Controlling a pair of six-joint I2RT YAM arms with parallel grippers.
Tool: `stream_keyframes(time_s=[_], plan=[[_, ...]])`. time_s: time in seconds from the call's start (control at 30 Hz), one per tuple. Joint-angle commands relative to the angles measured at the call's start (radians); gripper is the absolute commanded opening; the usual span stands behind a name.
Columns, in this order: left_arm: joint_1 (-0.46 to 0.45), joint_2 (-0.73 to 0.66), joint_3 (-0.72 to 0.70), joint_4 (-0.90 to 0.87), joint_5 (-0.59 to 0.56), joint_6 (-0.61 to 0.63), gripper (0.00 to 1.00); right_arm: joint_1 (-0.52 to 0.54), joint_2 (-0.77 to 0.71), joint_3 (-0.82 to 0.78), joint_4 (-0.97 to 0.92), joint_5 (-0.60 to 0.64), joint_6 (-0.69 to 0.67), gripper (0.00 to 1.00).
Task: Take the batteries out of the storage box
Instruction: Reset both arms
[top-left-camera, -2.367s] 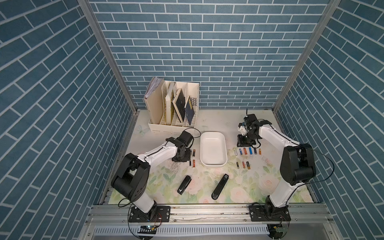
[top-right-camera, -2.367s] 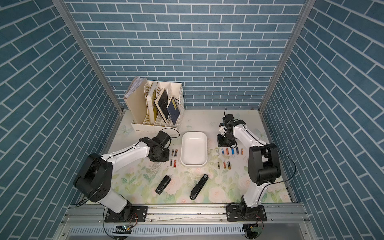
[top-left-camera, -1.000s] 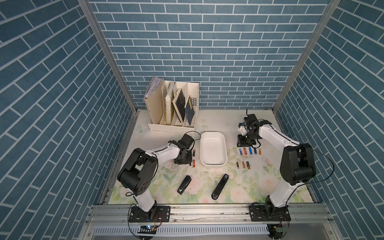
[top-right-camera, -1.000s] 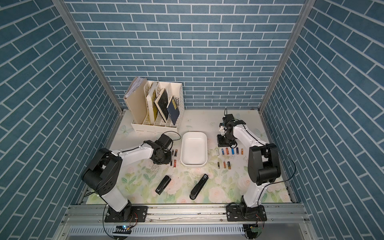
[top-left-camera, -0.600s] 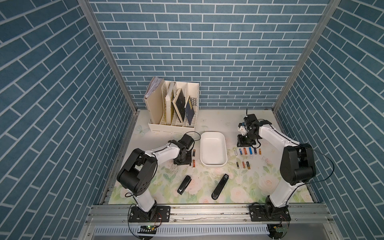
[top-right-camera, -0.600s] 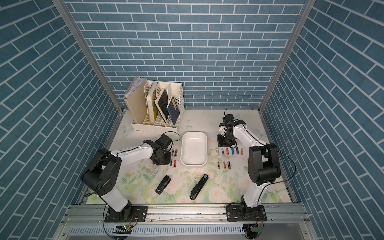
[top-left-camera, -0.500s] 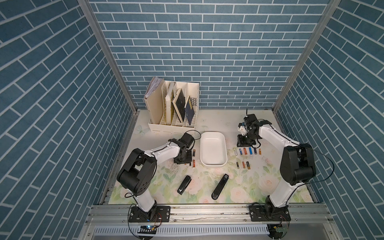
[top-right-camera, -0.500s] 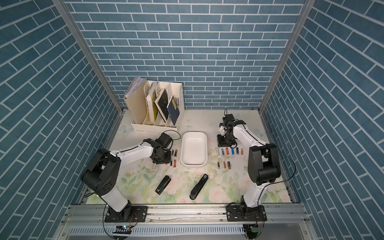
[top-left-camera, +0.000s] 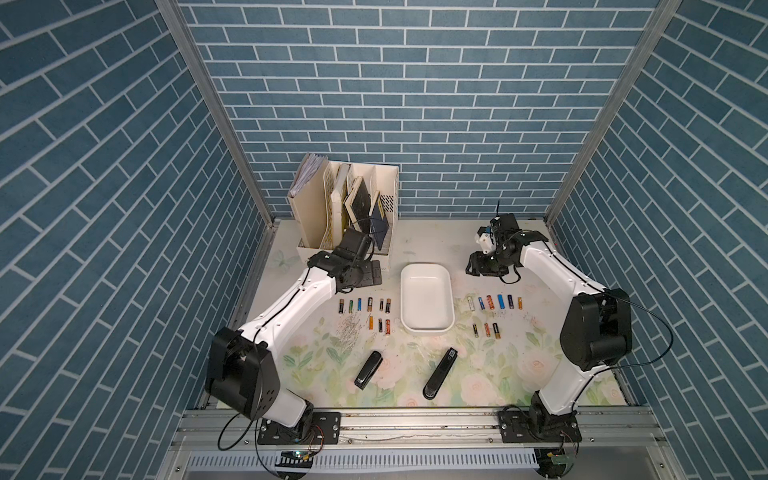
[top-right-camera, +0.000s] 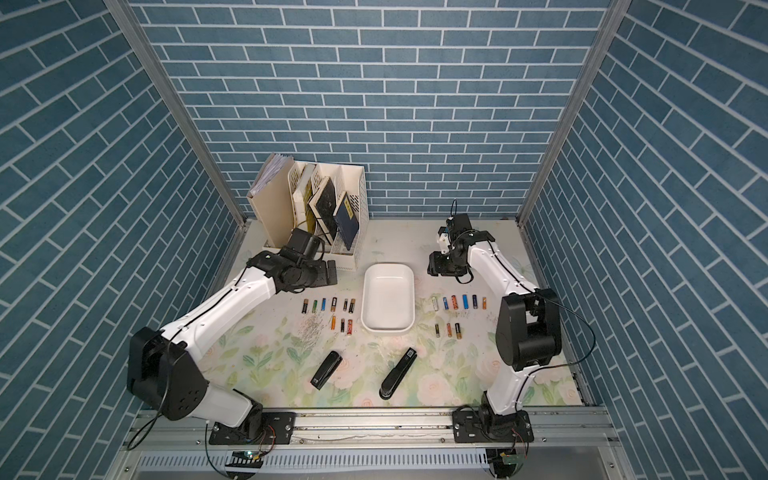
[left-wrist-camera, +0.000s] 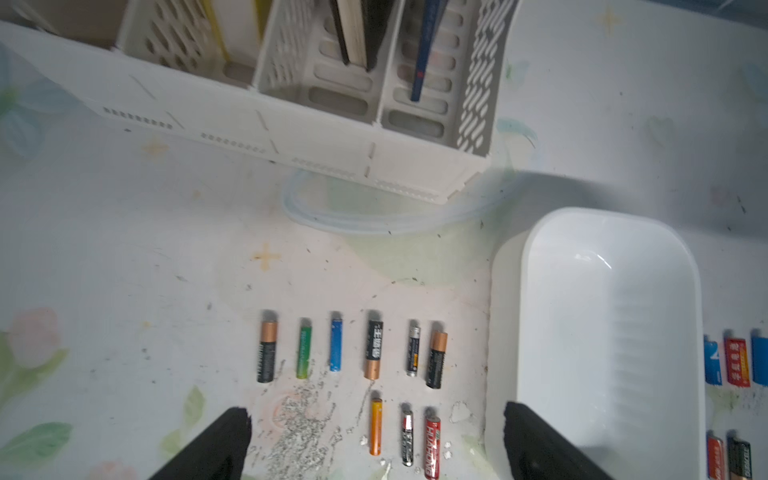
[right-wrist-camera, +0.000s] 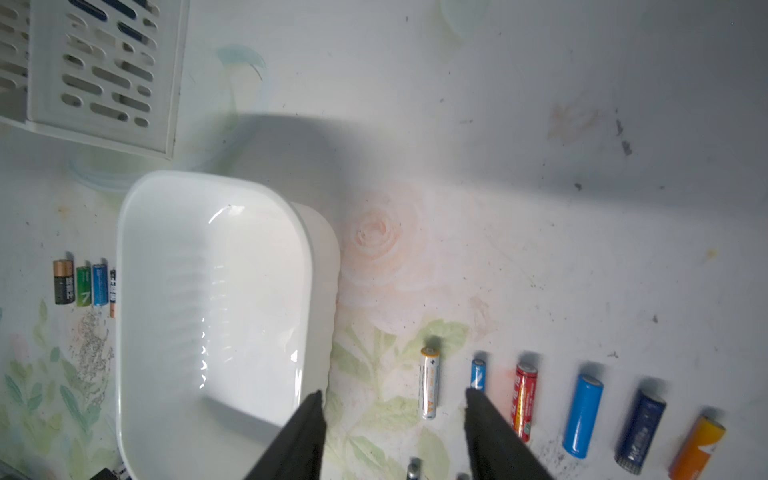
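The white storage box (top-left-camera: 426, 299) (top-right-camera: 388, 297) stands mid-table, and nothing lies inside it (left-wrist-camera: 602, 332) (right-wrist-camera: 208, 291). The batteries lie in short rows on the mat on both sides of it: one group to its left (top-left-camera: 365, 305) (top-right-camera: 333, 304) (left-wrist-camera: 374, 349), another to its right (top-left-camera: 494, 302) (top-right-camera: 455, 302) (right-wrist-camera: 430, 382). My left gripper (top-left-camera: 372, 272) (top-right-camera: 328, 272) (left-wrist-camera: 376, 415) hangs open and empty above the left rows, near the file organizer. My right gripper (top-left-camera: 484, 270) (top-right-camera: 442, 268) (right-wrist-camera: 393, 395) is open and empty, behind the right rows and beside the box's far right corner.
A cream file organizer (top-left-camera: 347, 208) with books stands at the back left, close behind my left wrist. Two black staplers (top-left-camera: 368, 370) (top-left-camera: 440, 373) lie near the front edge. Grey specks (top-left-camera: 349, 328) are scattered left of the lower battery row. Brick walls enclose three sides.
My left gripper has lifted away from the batteries left of the box, moved back toward the organizer and opened wide. My right gripper has opened, rising a little and moving back slightly.
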Motion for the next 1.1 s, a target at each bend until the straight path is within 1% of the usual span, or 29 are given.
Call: stream_keyframes(time_s=[0.0, 0.07, 0.17, 0.2, 0.27, 0.4, 0.47, 0.53, 0.6, 0.67, 0.77, 0.8, 0.83, 0.87, 0.9, 0.93, 1.0, 1.03, 1.07], plan=[[0.033, -0.092, -0.008, -0.009, -0.158, 0.055, 1.0, -0.001, -0.026, 0.023, 0.058, 0.007, 0.053, 0.84], [0.057, -0.171, -0.065, 0.075, -0.222, 0.07, 1.0, -0.001, -0.034, 0.028, 0.081, 0.025, 0.07, 0.99], [0.096, -0.319, -0.187, 0.257, -0.286, 0.078, 1.0, -0.001, -0.05, 0.013, 0.131, 0.053, 0.096, 1.0], [0.102, -0.369, -0.237, 0.329, -0.309, 0.1, 1.0, -0.002, -0.06, 0.005, 0.154, 0.066, 0.105, 1.0], [0.108, -0.456, -0.326, 0.452, -0.371, 0.16, 1.0, -0.001, -0.092, -0.027, 0.211, 0.099, 0.128, 1.0], [0.114, -0.596, -0.548, 0.718, -0.487, 0.326, 1.0, 0.0, -0.19, -0.149, 0.368, 0.169, 0.153, 1.0], [0.136, -0.627, -0.614, 0.773, -0.489, 0.355, 1.0, 0.0, -0.224, -0.191, 0.407, 0.227, 0.129, 1.0], [0.174, -0.633, -0.68, 0.841, -0.427, 0.357, 1.0, 0.0, -0.261, -0.239, 0.443, 0.28, 0.097, 1.0], [0.197, -0.628, -0.761, 0.956, -0.361, 0.36, 1.0, 0.0, -0.315, -0.314, 0.5, 0.31, 0.08, 1.0], [0.201, -0.616, -0.842, 1.064, -0.337, 0.355, 1.0, -0.001, -0.384, -0.404, 0.57, 0.354, 0.071, 1.0], [0.203, -0.575, -0.926, 1.185, -0.291, 0.366, 1.0, 0.0, -0.505, -0.581, 0.752, 0.416, 0.041, 1.0], [0.203, -0.555, -0.938, 1.202, -0.28, 0.414, 1.0, -0.001, -0.543, -0.644, 0.821, 0.428, 0.019, 1.0], [0.203, -0.539, -0.947, 1.215, -0.327, 0.436, 1.0, -0.001, -0.573, -0.696, 0.879, 0.448, 0.004, 1.0], [0.203, -0.524, -0.964, 1.249, -0.397, 0.428, 1.0, -0.001, -0.588, -0.729, 0.909, 0.469, -0.006, 1.0], [0.212, -0.517, -0.996, 1.317, -0.426, 0.442, 1.0, -0.002, -0.594, -0.756, 0.936, 0.491, -0.017, 1.0], [0.233, -0.507, -1.032, 1.403, -0.369, 0.47, 1.0, -0.003, -0.588, -0.77, 0.952, 0.509, -0.032, 1.0], [0.295, -0.444, -1.076, 1.538, -0.214, 0.47, 1.0, -0.003, -0.558, -0.777, 0.967, 0.554, -0.046, 1.0], [0.321, -0.39, -1.071, 1.576, -0.172, 0.453, 1.0, -0.003, -0.541, -0.785, 0.989, 0.578, -0.049, 1.0], [0.332, -0.337, -1.057, 1.591, -0.165, 0.44, 1.0, -0.003, -0.532, -0.796, 1.012, 0.607, -0.044, 1.0]])
